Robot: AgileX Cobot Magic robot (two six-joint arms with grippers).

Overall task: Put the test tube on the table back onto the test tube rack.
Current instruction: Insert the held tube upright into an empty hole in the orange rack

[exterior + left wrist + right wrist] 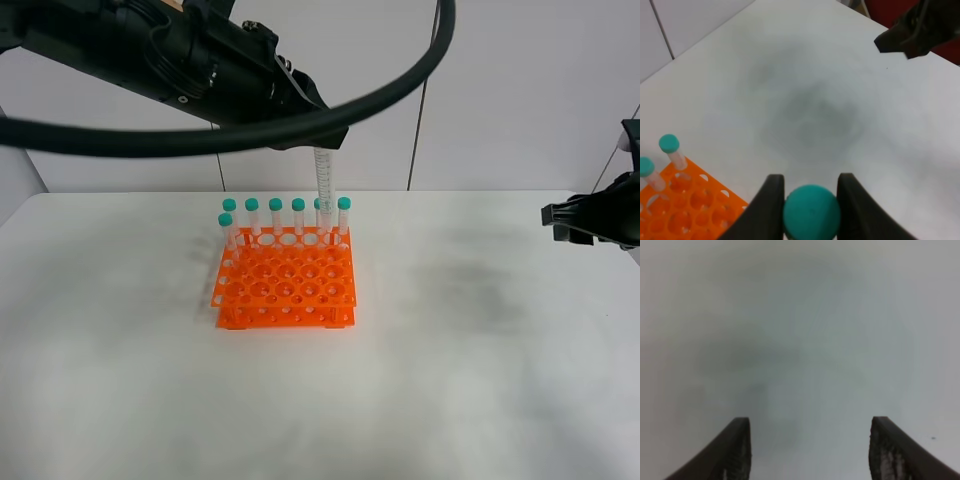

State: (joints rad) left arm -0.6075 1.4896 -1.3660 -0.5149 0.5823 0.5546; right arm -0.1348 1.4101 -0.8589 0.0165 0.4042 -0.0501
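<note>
My left gripper [326, 143] is shut on the test tube [322, 180], which hangs upright with its tip among the caps at the back right of the orange test tube rack [285, 285]. In the left wrist view its teal cap [811, 211] sits clamped between the two dark fingers [769, 207]. Whether the tip has entered a hole I cannot tell. My right gripper [558, 222] hovers open at the far right over the white table [480, 350]. In the right wrist view the right gripper [810, 455] has only bare table between its fingers.
Several teal-capped tubes [275, 215] stand along the rack's back row, with one more [226, 228] at its left edge. Two of them [670, 146] show in the left wrist view beside the rack [690, 205]. A thick black cable [250, 130] arcs over the scene.
</note>
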